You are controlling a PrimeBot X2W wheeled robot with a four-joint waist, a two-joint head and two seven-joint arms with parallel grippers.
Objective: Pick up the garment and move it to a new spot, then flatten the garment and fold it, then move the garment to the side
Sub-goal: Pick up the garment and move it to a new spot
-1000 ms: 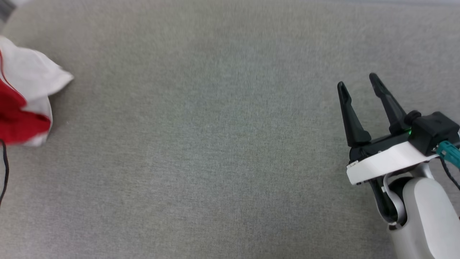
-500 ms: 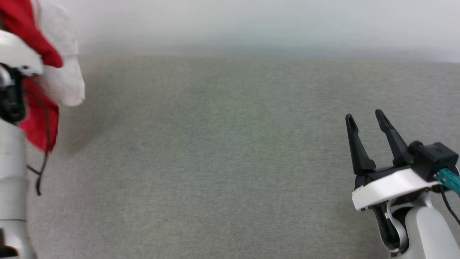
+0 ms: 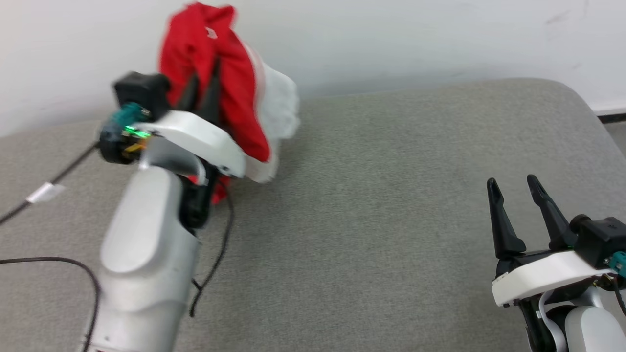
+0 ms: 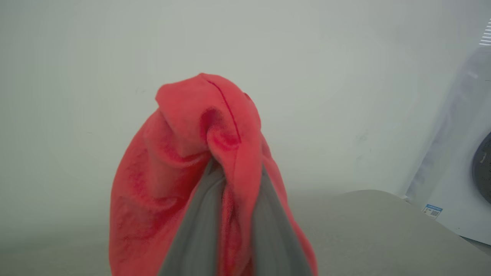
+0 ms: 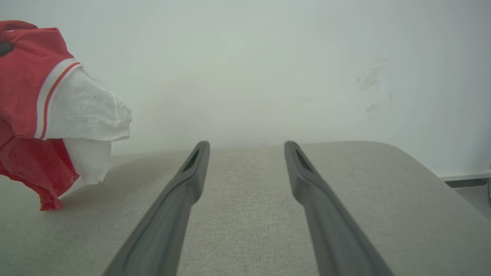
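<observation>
- While the left arm holds its load up, the plain white wall (image 3: 391, 39) backs the whole scene; faint scuff marks (image 5: 370, 82) on it show from the right wrist.
- Grey fabric surface (image 3: 367, 220) runs from the wall to the robot, with a rounded corner at far right and a dark baseboard strip (image 3: 609, 117) past it.
- White appliance (image 4: 456, 184) with a dark round part and a small sticker stands beyond that corner, seen from the left wrist.
- Garment (image 3: 230, 73) hangs bunched at the back left, in front of the wall: red body on top, white sleeve with striped trim toward the right. Its lowest red corner (image 5: 48, 205) reaches the surface; can't tell if it touches.
- Left gripper (image 3: 204, 73) is clamped on the garment, fingers close together with a red fold pinched between them (image 4: 236, 168).
- Right gripper (image 3: 512, 181) is at lower right, well apart from the garment, fingers spread, nothing between them (image 5: 247, 145).
- Black cables (image 3: 215, 264) trail over the surface by the left arm; one carries a white tag (image 3: 44, 191).
</observation>
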